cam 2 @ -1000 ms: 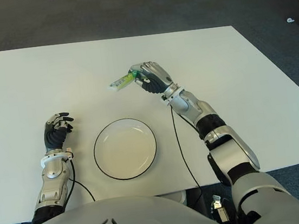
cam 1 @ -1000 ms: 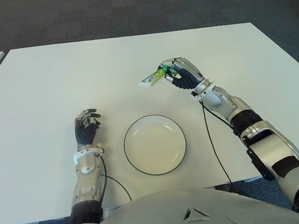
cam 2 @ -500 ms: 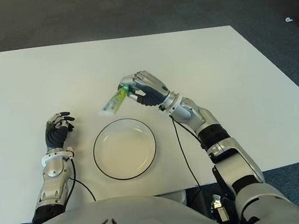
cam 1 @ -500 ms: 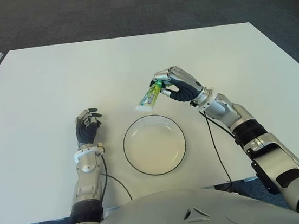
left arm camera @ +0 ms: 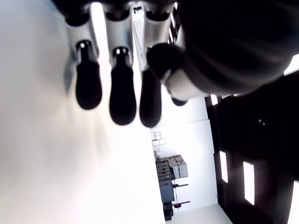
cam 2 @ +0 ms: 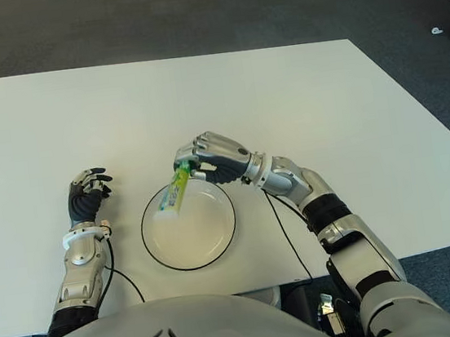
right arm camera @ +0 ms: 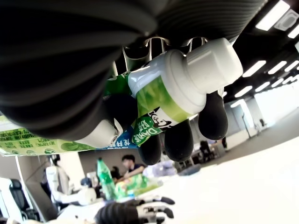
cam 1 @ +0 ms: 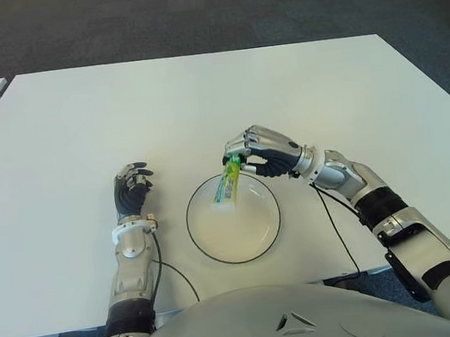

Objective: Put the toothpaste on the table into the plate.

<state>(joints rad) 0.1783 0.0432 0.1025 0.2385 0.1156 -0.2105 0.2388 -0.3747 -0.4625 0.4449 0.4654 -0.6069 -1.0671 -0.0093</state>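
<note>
Right robot hand (cam 1: 261,151) grips green-white toothpaste (cam 1: 228,184) — over plate (cam 1: 211,249).

- green-and-white plastic toothpaste tube (cam 1: 228,183) with white screw cap: held in air at cap end, tilted, flat crimped end hanging down over far part of plate
- round white plate with thin black rim (cam 1: 211,252): empty, flat on white table, near its front edge, about mid-width

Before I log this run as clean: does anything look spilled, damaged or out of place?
Nothing stands out. The right robot hand holds the toothpaste tilted over the plate, cap on, tube intact. The left robot hand shows left of the plate, holding nothing. No spills on the table.
</note>
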